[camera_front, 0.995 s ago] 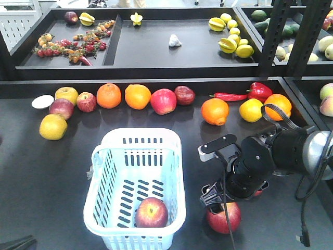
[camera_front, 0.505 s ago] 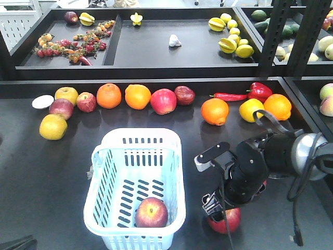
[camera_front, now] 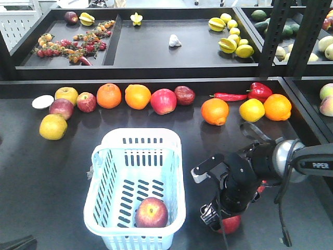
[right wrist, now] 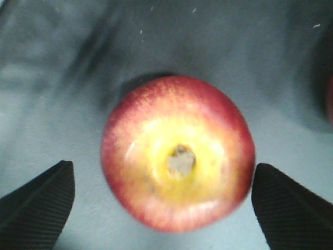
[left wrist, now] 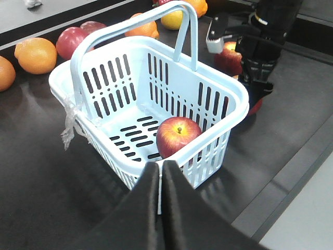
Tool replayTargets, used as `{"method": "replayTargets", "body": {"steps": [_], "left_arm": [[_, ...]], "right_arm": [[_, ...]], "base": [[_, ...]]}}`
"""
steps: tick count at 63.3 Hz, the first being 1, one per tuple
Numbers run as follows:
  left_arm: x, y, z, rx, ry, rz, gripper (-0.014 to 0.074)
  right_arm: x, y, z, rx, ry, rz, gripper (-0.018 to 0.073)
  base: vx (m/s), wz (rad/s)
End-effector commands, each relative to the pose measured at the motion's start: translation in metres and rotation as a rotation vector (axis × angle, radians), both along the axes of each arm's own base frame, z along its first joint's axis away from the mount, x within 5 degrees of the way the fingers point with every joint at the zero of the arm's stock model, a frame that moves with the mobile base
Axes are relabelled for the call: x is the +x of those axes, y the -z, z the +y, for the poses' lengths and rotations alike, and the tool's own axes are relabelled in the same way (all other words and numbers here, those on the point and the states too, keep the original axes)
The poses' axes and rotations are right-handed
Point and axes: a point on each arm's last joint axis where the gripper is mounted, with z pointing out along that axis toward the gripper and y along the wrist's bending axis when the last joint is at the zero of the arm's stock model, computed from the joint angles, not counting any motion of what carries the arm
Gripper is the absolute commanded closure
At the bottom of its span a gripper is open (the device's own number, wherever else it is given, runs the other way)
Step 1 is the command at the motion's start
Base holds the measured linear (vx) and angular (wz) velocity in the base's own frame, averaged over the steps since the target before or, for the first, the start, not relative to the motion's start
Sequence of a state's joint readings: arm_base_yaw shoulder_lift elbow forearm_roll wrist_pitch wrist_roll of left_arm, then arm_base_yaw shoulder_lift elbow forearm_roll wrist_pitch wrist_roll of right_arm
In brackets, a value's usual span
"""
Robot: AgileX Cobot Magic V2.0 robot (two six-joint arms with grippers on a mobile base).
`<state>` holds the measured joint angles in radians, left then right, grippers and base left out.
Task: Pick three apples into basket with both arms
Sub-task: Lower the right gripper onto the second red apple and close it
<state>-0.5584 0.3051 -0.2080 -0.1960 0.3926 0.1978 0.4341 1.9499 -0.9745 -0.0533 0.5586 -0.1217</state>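
Dark counter (camera_front: 47, 177) holds the basket (camera_front: 140, 136), with one apple (camera_front: 151, 212) inside. Right pincer (right wrist: 162, 179) hangs open around a second apple (right wrist: 177, 151) beside the basket, to grab it. Left pincer (left wrist: 159, 167) is squeezed shut, empty.

The only readable word is "PIPER", in small white capitals on the black link of the right arm (camera_front: 317, 165), just beside its silver joint (camera_front: 283, 155). No other label, number or sign can be read.
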Motion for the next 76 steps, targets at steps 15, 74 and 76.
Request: {"method": "replayTargets", "body": {"steps": [15,74,76], "left_arm": [[0.003,-0.015,-0.001,-0.066,-0.014,-0.063,0.0602],[0.003,-0.015,-0.001,-0.066,-0.014,-0.063,0.0602],[0.003,-0.015,-0.001,-0.066,-0.014,-0.063,0.0602]], "right_arm": [[0.011,-0.003,0.004,0.039,-0.007,-0.067,-0.0088],[0.01,-0.001,0.004,0.036,0.003,-0.053,0.0348],[0.01,-0.002,0.004,0.035,0.004,-0.051,0.0356]], "base": [[0.0,0.0],[0.0,0.0],[0.0,0.0]]}}
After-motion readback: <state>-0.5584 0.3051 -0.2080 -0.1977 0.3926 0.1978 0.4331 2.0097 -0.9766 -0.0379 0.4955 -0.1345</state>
